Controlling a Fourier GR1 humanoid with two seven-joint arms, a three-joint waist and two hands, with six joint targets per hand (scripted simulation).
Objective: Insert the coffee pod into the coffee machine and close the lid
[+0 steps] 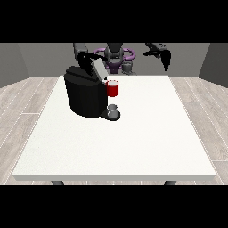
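Two black hands are seen above the far half of the white table (133, 147), with the coffee machine (84, 95) taken as the landmark. The machine, a dark rounded block, stands on the table's far left part with its brewing head turned toward the view's right. Its grey lid (98, 67) is raised and tilted, its long axis running from the machine's top up toward the robot. The hand at the view's left (87, 58) is placed at the lid's upper end; whether its fingers are curled round the lid cannot be told. A red part (113, 88), possibly the coffee pod, is seen at the machine's head on its right side; its axis cannot be made out. Below it, a small grey cup (113, 110) is set on the machine's base. The hand at the view's right (165, 58) is held well apart from the machine, above the table's far edge, with fingers hanging downward, relaxed, and nothing held.
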